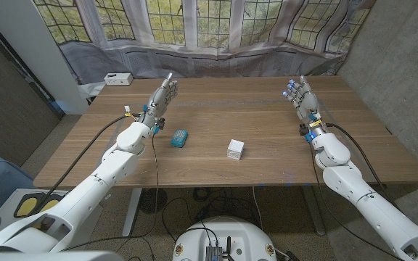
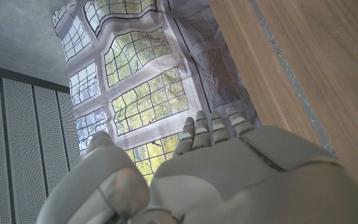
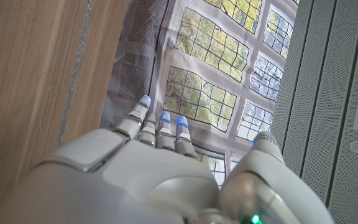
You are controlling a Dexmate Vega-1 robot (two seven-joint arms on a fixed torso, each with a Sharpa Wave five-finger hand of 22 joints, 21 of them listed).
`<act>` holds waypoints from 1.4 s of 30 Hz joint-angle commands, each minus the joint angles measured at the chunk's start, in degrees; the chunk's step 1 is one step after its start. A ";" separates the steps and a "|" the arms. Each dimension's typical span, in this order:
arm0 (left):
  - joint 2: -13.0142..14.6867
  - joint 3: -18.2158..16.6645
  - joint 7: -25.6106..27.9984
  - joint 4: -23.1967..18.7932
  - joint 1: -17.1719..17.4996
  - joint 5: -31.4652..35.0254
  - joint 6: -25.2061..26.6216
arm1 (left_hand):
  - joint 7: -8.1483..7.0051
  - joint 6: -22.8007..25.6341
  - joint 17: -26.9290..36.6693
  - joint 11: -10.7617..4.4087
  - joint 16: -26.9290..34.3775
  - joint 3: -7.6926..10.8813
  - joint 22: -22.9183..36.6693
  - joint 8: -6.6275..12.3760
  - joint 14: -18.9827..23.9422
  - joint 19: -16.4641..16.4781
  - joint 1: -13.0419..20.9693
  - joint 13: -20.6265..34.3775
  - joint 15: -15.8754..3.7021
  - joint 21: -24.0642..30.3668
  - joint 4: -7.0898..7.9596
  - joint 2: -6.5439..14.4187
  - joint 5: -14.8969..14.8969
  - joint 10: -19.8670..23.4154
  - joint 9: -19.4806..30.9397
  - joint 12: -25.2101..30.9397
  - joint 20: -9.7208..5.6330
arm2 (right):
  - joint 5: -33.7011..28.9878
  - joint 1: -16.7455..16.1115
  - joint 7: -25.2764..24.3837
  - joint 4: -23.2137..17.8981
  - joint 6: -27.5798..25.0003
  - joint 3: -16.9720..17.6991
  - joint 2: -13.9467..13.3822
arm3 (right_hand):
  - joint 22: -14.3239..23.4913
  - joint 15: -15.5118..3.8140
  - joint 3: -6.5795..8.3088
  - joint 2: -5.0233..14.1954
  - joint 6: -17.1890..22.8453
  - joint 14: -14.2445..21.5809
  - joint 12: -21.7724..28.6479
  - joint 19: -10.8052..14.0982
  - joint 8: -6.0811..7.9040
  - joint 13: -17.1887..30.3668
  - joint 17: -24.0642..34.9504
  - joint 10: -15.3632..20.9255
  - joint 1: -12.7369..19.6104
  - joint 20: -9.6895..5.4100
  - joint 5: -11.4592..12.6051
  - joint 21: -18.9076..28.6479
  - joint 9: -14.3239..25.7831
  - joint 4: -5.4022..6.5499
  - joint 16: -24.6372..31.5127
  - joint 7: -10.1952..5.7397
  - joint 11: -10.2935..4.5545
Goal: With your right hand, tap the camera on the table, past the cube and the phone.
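A white cube [image 1: 236,149] sits near the middle of the wooden table [image 1: 267,116]. A small teal block-shaped object [image 1: 179,138] lies to its left; I cannot tell what it is. My right hand [image 1: 301,98] is raised over the table's right side, well behind and to the right of the cube, fingers stretched out and apart, holding nothing. My left hand [image 1: 162,98] is held up over the left side, just behind the teal object, also empty. The right wrist view shows my right hand [image 3: 142,174] from behind with straight fingers, and the left wrist view shows my left hand [image 2: 229,174] the same way.
A small white box [image 1: 117,78] stands at the table's far left corner. A curtain printed with windows [image 1: 216,29] hangs behind the table. Bare wood lies between the hands and along the far edge.
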 commanded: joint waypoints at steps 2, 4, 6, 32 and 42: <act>0.39 -0.12 1.22 -1.35 0.27 1.18 0.21 | 0.38 0.39 0.11 -0.23 -0.14 0.16 0.25 0.03 -0.26 -0.47 0.77 0.22 -0.22 -0.28 -0.20 0.32 -0.11 0.44 0.18 -0.09 -0.14 | -1.74 -4.99 -2.75 -5.98 1.19 2.17 -2.53 | 0.18 0.30 0.04 0.20 0.51 0.73 0.41 1.04 -0.29 0.07 0.22 0.57 0.05 -0.22 -0.15 0.66 0.21 0.06 0.33 0.09 -0.03; 0.39 -0.18 1.26 -1.40 0.42 1.31 -0.20 | 0.67 0.37 0.11 -0.27 -0.22 0.17 0.26 -0.04 -0.36 -0.49 0.79 0.22 -0.31 -0.31 -0.22 0.35 -0.11 0.39 0.18 -0.15 -0.27 | -1.74 -5.88 -3.51 -7.11 0.95 2.63 -2.80 | 0.18 0.28 0.05 0.21 0.57 0.82 0.42 1.12 -0.30 0.07 0.21 0.66 0.06 -0.22 -0.15 0.68 0.21 0.05 0.35 0.08 -0.01; 0.40 -0.25 1.77 -1.66 0.68 1.62 -0.32 | 1.13 0.54 0.11 -0.23 -0.27 0.18 0.26 -0.05 -0.36 -0.49 0.82 0.22 -0.38 -0.35 -0.25 0.39 -0.13 0.41 0.17 -0.20 -0.32 | -1.94 -6.60 -3.73 -7.83 1.06 3.00 -3.18 | 0.18 0.30 0.05 0.21 0.66 0.92 0.44 1.18 -0.30 0.08 0.21 0.78 0.08 -0.21 -0.15 0.68 0.21 0.03 0.36 0.06 -0.03; 0.78 0.16 -0.78 -0.44 0.24 1.55 -1.38 | 0.87 1.11 0.10 -0.47 -0.47 0.26 0.25 -0.41 0.01 0.15 1.05 0.22 -0.63 -0.39 -0.48 0.56 -0.22 0.76 0.16 -0.51 -0.25 | -4.48 -16.49 -9.23 -17.36 -0.10 7.77 -5.57 | 0.17 0.31 0.02 0.23 1.07 1.27 0.23 1.46 -0.50 0.09 0.20 1.07 0.09 -0.06 -0.16 0.58 0.21 -0.06 0.27 0.08 -0.02; 0.67 0.66 -1.88 -0.01 -0.37 1.14 -0.80 | 0.76 1.25 0.10 -0.76 -0.52 0.29 0.25 -0.51 0.12 0.19 1.13 0.22 -0.85 -0.47 -0.56 0.61 -0.24 0.83 0.16 -0.62 -0.20 | -5.37 -20.61 -10.75 -20.35 0.13 9.65 -5.43 | 0.17 0.33 0.00 0.22 1.15 1.33 0.15 1.50 -0.60 0.10 0.19 1.19 0.09 -0.10 -0.16 0.53 0.22 -0.09 0.21 0.03 0.08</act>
